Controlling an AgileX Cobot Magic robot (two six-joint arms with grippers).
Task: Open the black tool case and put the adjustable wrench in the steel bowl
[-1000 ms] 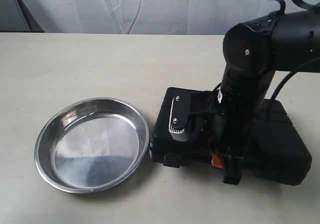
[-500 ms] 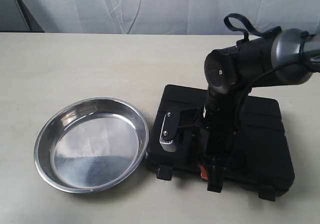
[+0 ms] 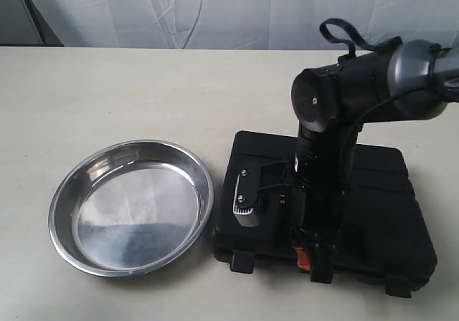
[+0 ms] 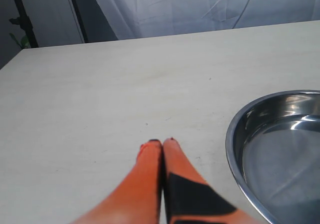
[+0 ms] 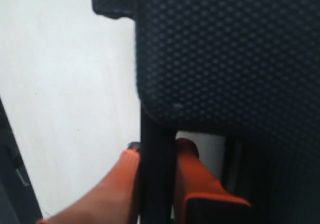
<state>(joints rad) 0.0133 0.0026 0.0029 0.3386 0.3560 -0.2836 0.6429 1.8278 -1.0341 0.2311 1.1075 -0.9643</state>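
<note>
The black tool case [image 3: 380,199] lies flat and closed on the table, to the right of the steel bowl [image 3: 133,206]. My right gripper [image 3: 313,255] reaches down over the case's front edge. In the right wrist view, my right gripper [image 5: 157,149] is shut on the case's handle bar [image 5: 157,189], one orange finger on each side, below the textured shell [image 5: 225,49]. My left gripper [image 4: 161,143] is shut and holds nothing, low over bare table beside the empty bowl's rim [image 4: 235,134]. The adjustable wrench is hidden.
Two small latches [image 3: 241,262] stick out at the case's front edge, close to the table's near edge. A white curtain [image 3: 215,9] hangs behind the table. My right arm [image 3: 358,92] covers the case's middle. The bowl and case nearly touch.
With the handle in my right gripper, the case has slid toward the table's front edge and shifted sideways, first left, then slightly right. The bowl has stayed put.
</note>
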